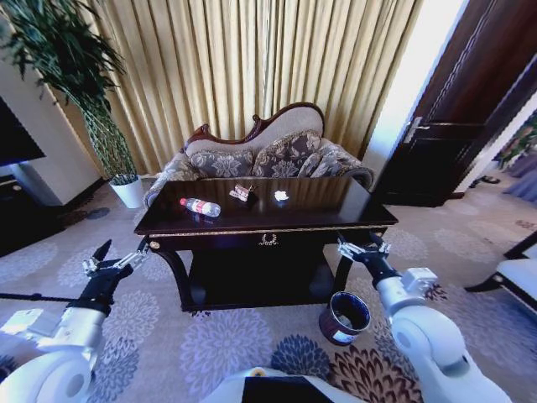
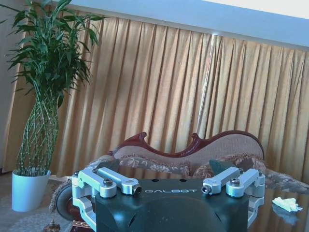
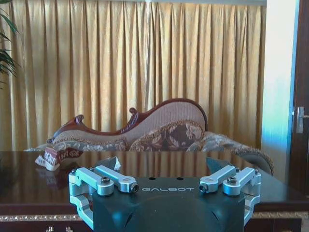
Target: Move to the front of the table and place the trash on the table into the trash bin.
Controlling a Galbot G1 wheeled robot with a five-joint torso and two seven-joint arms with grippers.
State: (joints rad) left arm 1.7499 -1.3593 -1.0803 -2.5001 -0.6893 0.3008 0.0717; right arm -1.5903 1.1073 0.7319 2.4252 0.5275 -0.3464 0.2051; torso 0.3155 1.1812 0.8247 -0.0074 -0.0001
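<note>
Fingers of both grippers stand spread apart with nothing between them. On the left, the left gripper point(image 1: 107, 257) hangs low in front of the bench's left front corner, well short of the tabletop; in the left wrist view its fingers point(image 2: 107, 181) sit wide, with a potted plant point(image 2: 43, 96) and a sofa point(image 2: 193, 154) beyond.

The bench point(image 1: 268, 228) is a dark glossy piece with gold trim, standing ahead of the robot in front of the sofa. On its top, from left to right, lie the clear bottle point(image 1: 200, 206) with a red label on its side, the crumpled brownish wrapper point(image 1: 243, 192) near the far edge, and a white paper bit point(image 1: 281, 196) just right of it. All three are apart from one another.

To the right, the right gripper point(image 1: 362, 249) hovers near the bench's right front corner, its fingers point(image 3: 111, 178) open and holding nothing. Below it, on the carpet beside the right front leg, stands the trash bin point(image 1: 343, 318), dark and round with a white label.
</note>
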